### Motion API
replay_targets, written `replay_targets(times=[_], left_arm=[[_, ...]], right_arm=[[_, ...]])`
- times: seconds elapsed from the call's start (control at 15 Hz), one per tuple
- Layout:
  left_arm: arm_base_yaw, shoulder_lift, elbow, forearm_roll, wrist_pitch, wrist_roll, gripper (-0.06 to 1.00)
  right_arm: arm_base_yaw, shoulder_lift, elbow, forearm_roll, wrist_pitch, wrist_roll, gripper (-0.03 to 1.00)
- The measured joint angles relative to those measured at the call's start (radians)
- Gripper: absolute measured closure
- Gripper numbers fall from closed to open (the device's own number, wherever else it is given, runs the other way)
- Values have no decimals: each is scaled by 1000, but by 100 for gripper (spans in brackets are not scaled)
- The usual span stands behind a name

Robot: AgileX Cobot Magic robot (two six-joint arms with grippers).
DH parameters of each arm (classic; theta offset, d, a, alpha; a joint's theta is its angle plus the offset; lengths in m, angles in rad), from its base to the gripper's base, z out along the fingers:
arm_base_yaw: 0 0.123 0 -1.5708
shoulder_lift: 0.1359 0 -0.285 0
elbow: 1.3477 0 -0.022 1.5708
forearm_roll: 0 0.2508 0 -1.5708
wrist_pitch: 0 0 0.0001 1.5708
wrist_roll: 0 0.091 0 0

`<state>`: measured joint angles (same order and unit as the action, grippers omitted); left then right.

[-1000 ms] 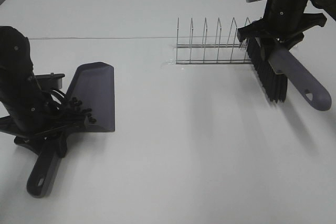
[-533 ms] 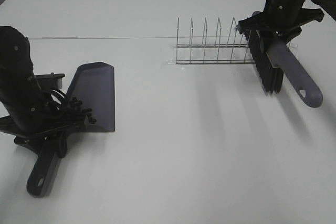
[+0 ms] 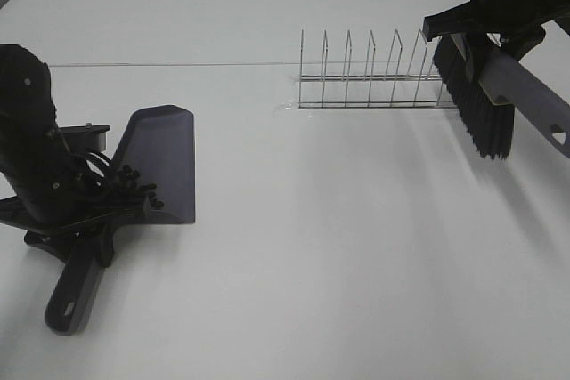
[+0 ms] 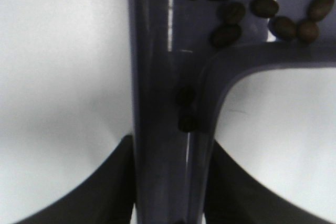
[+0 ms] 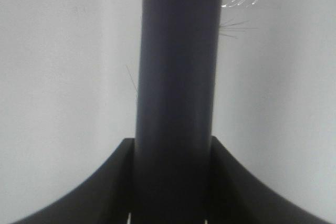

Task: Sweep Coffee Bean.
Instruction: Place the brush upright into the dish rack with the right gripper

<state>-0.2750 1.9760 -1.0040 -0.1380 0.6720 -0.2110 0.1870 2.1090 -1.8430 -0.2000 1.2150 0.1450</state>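
A grey-purple dustpan (image 3: 165, 162) rests on the white table at the left, and my left gripper (image 3: 85, 220) is shut on its handle (image 3: 76, 287). Several coffee beans (image 3: 138, 186) lie at the rear of the blade beside the gripper. The left wrist view shows the coffee beans (image 4: 262, 3) in the pan, two lodged along the dustpan handle (image 4: 163, 77), which my left gripper (image 4: 170, 182) clamps. At the far right my right gripper (image 3: 485, 28) is shut on a black-bristled brush (image 3: 481, 104), held above the table. The brush handle (image 5: 176, 77) fills the right wrist view, with my right gripper (image 5: 170, 182) around it.
A wire dish rack (image 3: 370, 77) stands at the back, centre-right, just left of the brush bristles. A seam in the table (image 3: 178, 64) runs across behind the dustpan.
The right arm has carried the brush rightward and a little higher, past the rack's right end. The left arm and dustpan have stayed put.
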Motion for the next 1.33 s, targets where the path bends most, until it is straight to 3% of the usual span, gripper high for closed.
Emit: replay_targets(times=[0.53, 1.33], left_arm=[[0, 0, 0, 0, 0, 0, 60], [0, 0, 0, 0, 0, 0, 60]], right_arm=[[0, 62, 1, 33, 0, -1, 59], [0, 106, -11, 4, -130, -1, 59]])
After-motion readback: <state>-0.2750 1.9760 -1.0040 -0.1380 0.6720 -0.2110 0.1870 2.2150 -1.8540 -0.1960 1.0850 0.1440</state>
